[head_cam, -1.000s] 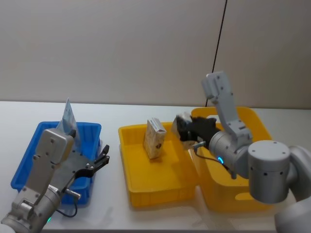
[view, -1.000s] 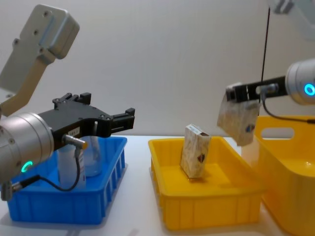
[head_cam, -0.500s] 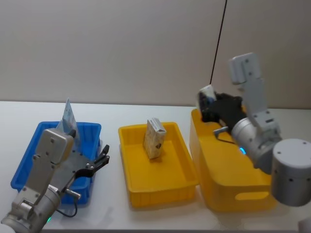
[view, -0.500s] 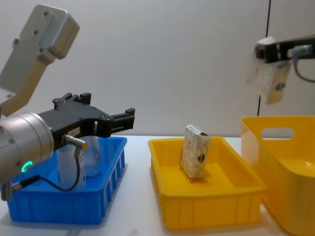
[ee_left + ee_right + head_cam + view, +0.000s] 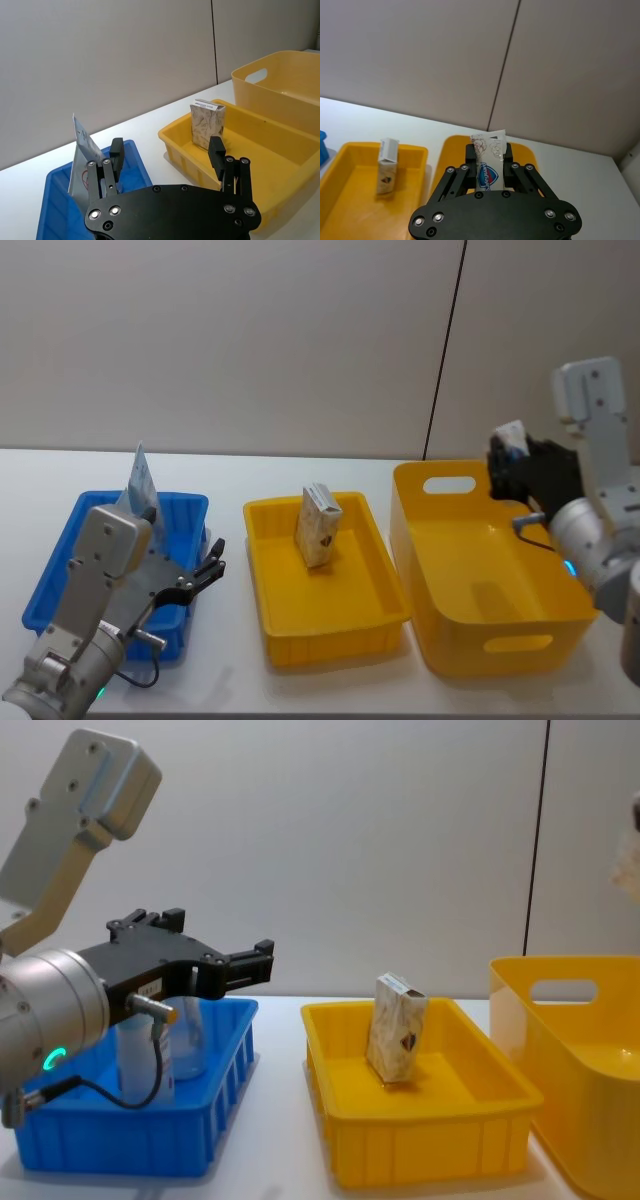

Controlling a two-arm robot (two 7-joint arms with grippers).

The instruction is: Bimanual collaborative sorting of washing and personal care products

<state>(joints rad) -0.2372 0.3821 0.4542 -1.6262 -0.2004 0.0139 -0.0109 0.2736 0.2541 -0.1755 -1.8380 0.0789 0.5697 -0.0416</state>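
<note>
Beige speckled cardboard with a dark blue emblem shows between the flat black fingers of the right pincer point(image 5: 489, 150), which is clenched on the held carton point(image 5: 488, 141) from both sides. The carton stands upright in that grip, its top edge poking out past the fingertips. In the head view it is raised over the far side of the tall yellow bin point(image 5: 480, 645), clear of the rim. That bin is smooth, glossy plastic with rounded corners and an oval handle slot cut into its wall.

A second carton point(image 5: 318, 525) of the same speckled card stands on end in the shallow yellow tray point(image 5: 330, 642), slightly tilted, towards the tray's far end; its top flap is pale with fine print (too small to read). The tray lies between the two bins, just beside the tall one.

The left pincer point(image 5: 167, 150) is released, its two dark, ribbed fingers spread wide with nothing between them, and it hovers above the right end of the blue bin point(image 5: 58, 562). This bin is a low rectangular tub with ribbed outer walls. A squeeze tube point(image 5: 141, 480) of pale, thin plastic stands in it, its flat crimped end pointing up above the rim.

All three containers sit on a plain white desk point(image 5: 230, 480) with a matte surface.
</note>
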